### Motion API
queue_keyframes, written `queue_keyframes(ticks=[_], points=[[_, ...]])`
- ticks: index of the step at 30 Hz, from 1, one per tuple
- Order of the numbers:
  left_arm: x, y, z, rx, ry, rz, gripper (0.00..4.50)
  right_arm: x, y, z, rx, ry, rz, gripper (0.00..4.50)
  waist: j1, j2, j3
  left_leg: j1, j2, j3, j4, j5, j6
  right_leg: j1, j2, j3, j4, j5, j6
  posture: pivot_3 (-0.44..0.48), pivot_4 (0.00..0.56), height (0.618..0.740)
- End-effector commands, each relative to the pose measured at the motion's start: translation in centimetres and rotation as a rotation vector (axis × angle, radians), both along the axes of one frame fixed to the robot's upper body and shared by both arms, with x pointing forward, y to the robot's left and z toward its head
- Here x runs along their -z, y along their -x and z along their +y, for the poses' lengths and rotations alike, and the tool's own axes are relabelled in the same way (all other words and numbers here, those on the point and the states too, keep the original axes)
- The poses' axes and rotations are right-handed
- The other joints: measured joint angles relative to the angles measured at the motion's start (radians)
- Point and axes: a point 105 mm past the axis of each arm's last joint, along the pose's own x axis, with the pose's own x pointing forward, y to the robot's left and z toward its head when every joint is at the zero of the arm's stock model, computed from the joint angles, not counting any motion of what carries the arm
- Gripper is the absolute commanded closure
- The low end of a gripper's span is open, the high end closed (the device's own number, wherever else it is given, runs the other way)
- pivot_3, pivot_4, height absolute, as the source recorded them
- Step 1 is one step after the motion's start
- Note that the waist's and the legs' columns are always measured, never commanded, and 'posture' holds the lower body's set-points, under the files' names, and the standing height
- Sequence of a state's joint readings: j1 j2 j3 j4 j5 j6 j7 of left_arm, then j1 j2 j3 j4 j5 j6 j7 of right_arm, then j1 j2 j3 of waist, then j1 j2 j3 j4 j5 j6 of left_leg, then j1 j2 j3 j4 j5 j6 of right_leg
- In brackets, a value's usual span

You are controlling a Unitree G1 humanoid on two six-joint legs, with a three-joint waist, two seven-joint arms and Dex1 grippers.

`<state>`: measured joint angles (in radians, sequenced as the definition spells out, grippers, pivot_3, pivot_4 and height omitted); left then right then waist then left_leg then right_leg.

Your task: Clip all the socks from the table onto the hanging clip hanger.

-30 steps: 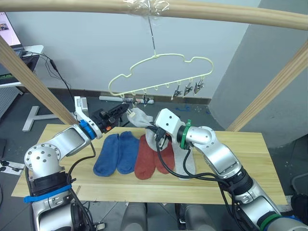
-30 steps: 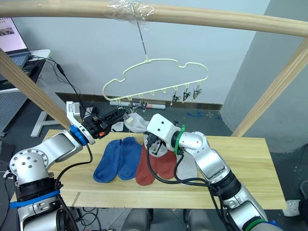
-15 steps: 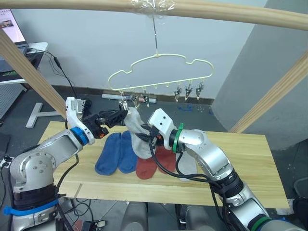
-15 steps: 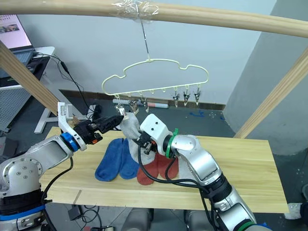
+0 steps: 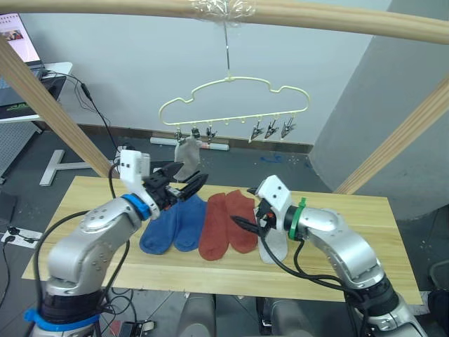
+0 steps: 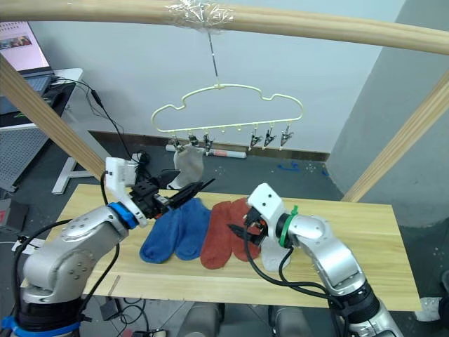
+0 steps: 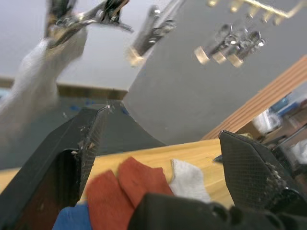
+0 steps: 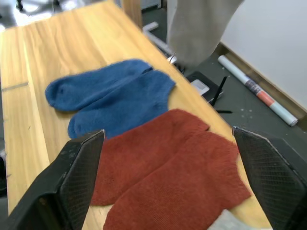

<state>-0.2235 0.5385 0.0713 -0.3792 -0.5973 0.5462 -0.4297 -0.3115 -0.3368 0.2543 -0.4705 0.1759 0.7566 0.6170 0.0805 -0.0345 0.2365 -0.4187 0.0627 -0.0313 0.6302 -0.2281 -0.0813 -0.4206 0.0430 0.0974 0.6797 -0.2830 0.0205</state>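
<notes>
The pale yellow-green clip hanger (image 5: 231, 98) hangs by its hook from the top pole. One light grey sock (image 5: 186, 158) dangles from a clip near the hanger's left end; the other clips (image 7: 218, 48) hold nothing. On the table (image 5: 351, 210) lie two blue socks (image 5: 172, 223), two rust-red socks (image 5: 226, 221) and another grey sock (image 5: 272, 246). My left gripper (image 5: 188, 181) is open just below the hanging sock, apart from it. My right gripper (image 5: 245, 214) is open low over the red socks (image 8: 168, 167), holding nothing.
A frame of round wooden poles (image 5: 42, 98) surrounds the table, with slanted legs at left and right (image 5: 393, 140). A desk with a monitor (image 5: 17, 42) and cables stands at the far left. The table's right part is bare wood.
Both grippers have opened. The grey sock left my right gripper and now hangs from the clip. My right arm dropped back toward the table; my left gripper came off the clip.
</notes>
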Motion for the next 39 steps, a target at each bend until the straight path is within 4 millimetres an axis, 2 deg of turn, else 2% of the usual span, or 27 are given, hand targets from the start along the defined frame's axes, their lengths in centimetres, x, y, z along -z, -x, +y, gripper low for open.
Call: queue_keyframes(ticks=[1, 5, 8, 12, 18, 25, 27, 32, 35, 39], points=[[-1.2, -0.8, -1.0, 0.003, -0.033, -0.148, 0.9, -2.9, 0.7, -0.4, -0.013, -0.054, -0.078, 0.0, -0.001, 0.0, 0.0, 0.0, 0.0, 0.0, 0.0, 0.0, 0.0, 0.0, 0.0, 0.0, 0.0, 0.0, 0.0, 0.185, 0.207, 0.74], [-0.2, -1.6, -1.6, -0.001, -0.06, -0.142, 2.01, -3.7, 0.7, -1.0, 0.008, -0.058, -0.094, 0.0, -0.009, 0.0, 0.0, 0.0, 0.0, 0.0, 0.0, 0.0, 0.0, 0.0, 0.0, 0.0, 0.0, 0.0, 0.0, 0.165, 0.206, 0.74], [0.2, -2.0, -1.7, -0.011, -0.064, -0.142, 2.01, -3.9, 0.5, -1.3, 0.022, -0.062, -0.095, 0.0, -0.016, 0.0, 0.0, 0.0, 0.0, 0.0, 0.0, 0.0, 0.0, 0.0, 0.0, 0.0, 0.001, 0.001, -0.001, 0.155, 0.208, 0.74], [0.5, -4.2, -1.7, -0.104, -0.091, -0.184, 2.01, -4.1, 0.2, -1.6, 0.058, -0.074, -0.1, 0.0, -0.023, 0.0, 0.0, 0.0, 0.0, -0.001, 0.0, 0.0, 0.0, 0.0, 0.0, -0.001, 0.001, 0.001, -0.002, 0.14, 0.208, 0.74], [-0.5, -6.6, 0.0, -0.294, -0.117, -0.243, 2.01, -4.2, 0.1, -1.9, 0.073, -0.067, -0.101, 0.0, -0.031, 0.0, 0.0, -0.001, -0.001, 0.0, 0.001, 0.0, 0.001, 0.0, 0.0, 0.0, 0.001, 0.003, -0.004, 0.13, 0.209, 0.74], [-2.4, -7.6, -0.8, -0.33, -0.099, -0.315, 2.01, -4.3, -0.2, -2.3, 0.096, -0.069, -0.104, 0.0, -0.031, 0.0, 0.0, -0.001, -0.001, -0.001, 0.001, 0.0, 0.0, 0.001, 0.0, -0.001, 0.002, 0.004, -0.005, 0.123, 0.21, 0.74], [-2.5, -7.6, -0.8, -0.326, -0.1, -0.323, 2.01, -4.3, -0.2, -2.3, 0.098, -0.07, -0.105, 0.0, -0.031, 0.0, 0.0, -0.001, -0.001, -0.001, 0.001, 0.0, 0.0, 0.001, 0.0, -0.001, 0.002, 0.004, -0.005, 0.122, 0.208, 0.74], [-2.2, -5.5, -3.7, -0.096, -0.003, -0.296, 2.01, -4.4, -0.5, -2.5, 0.117, -0.076, -0.111, 0.0, -0.032, 0.0, 0.0, -0.001, 0.0, -0.001, 0.001, 0.0, 0.0, 0.001, 0.0, -0.001, 0.002, 0.004, -0.005, 0.126, 0.212, 0.74], [-0.6, -4.7, -3.7, -0.042, -0.011, -0.201, 2.01, -4.4, -0.5, -2.5, 0.116, -0.076, -0.111, 0.0, -0.033, 0.0, 0.0, -0.001, 0.0, -0.001, 0.001, 0.0, 0.0, 0.001, 0.0, -0.001, 0.003, 0.004, -0.005, 0.13, 0.213, 0.74], [0.9, -3.6, -2.4, -0.051, -0.044, -0.141, 2.01, -4.4, -0.7, -2.5, 0.115, -0.073, -0.114, 0.0, -0.042, 0.0, 0.0, 0.0, 0.0, -0.001, 0.001, 0.0, 0.0, 0.001, 0.0, -0.001, 0.003, 0.004, -0.005, 0.139, 0.215, 0.74]])
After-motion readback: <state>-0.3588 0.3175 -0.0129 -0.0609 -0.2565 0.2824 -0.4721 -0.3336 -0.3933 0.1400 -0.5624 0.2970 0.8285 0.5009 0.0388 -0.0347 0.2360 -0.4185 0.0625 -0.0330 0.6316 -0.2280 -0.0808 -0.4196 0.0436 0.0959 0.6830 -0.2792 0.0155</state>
